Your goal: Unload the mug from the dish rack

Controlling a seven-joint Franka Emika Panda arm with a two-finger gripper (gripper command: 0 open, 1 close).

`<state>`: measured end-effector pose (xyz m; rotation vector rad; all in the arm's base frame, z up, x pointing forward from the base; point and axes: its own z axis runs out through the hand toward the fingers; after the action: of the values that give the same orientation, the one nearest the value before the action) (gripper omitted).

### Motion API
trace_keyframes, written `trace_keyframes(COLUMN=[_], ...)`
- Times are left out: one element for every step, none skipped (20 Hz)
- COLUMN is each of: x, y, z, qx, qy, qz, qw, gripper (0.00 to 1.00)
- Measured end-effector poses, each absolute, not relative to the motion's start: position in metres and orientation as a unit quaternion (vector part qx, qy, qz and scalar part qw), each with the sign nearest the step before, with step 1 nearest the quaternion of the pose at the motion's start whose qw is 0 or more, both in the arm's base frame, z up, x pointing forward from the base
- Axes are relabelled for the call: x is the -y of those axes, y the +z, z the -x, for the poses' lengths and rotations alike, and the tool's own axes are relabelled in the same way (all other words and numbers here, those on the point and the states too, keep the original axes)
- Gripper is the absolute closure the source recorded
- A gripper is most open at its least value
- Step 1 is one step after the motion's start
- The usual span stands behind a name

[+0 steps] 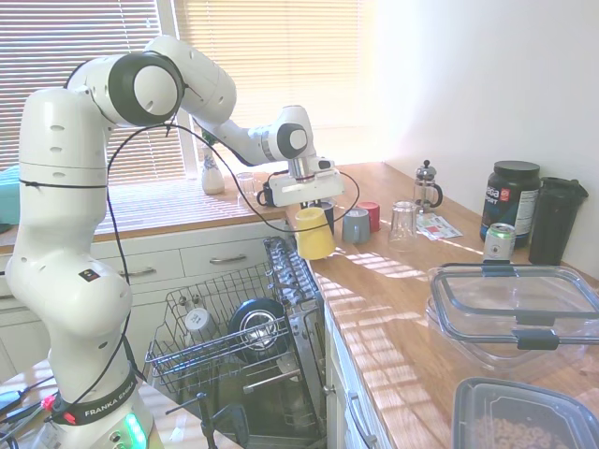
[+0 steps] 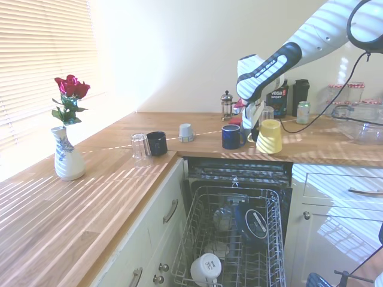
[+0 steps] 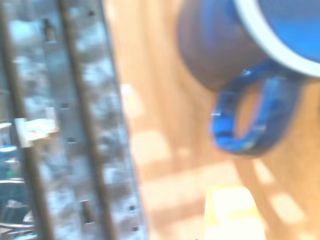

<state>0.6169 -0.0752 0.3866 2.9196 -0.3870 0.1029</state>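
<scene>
The yellow mug (image 1: 314,234) (image 2: 270,136) is upside down at the counter's front edge, just beyond the open dishwasher. My gripper (image 1: 304,204) (image 2: 257,127) is right above it and shut on it. A yellow part of the mug (image 3: 232,212) shows blurred in the wrist view. I cannot tell whether the mug rests on the wood or hangs just above it. The dish rack (image 1: 173,360) (image 2: 192,230), a grey wire basket, is pulled out below and holds a dark bowl and a white cup.
A dark blue mug (image 2: 231,136) (image 3: 240,55) stands close beside the yellow one. A grey mug (image 1: 356,226), a red cup (image 1: 371,215), a glass (image 1: 402,222) and a French press (image 1: 427,187) stand behind. Plastic containers (image 1: 515,304) lie nearer on the counter.
</scene>
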Motion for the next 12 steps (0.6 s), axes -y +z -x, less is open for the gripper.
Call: trace_keyframes(x=[0.081, 0.085, 0.088, 0.090, 0.092, 0.093, 0.094, 0.095, 0.097, 0.099, 0.101, 0.102], y=[0.385, 0.383, 0.382, 0.379, 0.377, 0.375, 0.374, 0.372, 0.370, 0.369, 0.367, 0.367], z=[-0.621, -0.624, -0.628, -0.632, -0.635, -0.638, -0.641, -0.644, -0.646, -0.647, -0.649, -0.651], qx=[0.130, 0.130, 0.131, 0.130, 0.129, 0.129, 0.130, 0.131, 0.132, 0.133, 0.134, 0.136], qy=[0.034, 0.032, 0.030, 0.029, 0.027, 0.024, 0.023, 0.023, 0.023, 0.023, 0.022, 0.023], qz=[-0.986, -0.987, -0.987, -0.987, -0.987, -0.987, -0.987, -0.987, -0.987, -0.987, -0.986, -0.986], qw=[0.094, 0.090, 0.088, 0.087, 0.088, 0.089, 0.089, 0.090, 0.091, 0.092, 0.093, 0.093], gripper=[1.00, 1.00, 1.00, 1.00, 1.00, 0.00, 0.00, 0.00, 0.00, 0.00, 0.00, 0.00])
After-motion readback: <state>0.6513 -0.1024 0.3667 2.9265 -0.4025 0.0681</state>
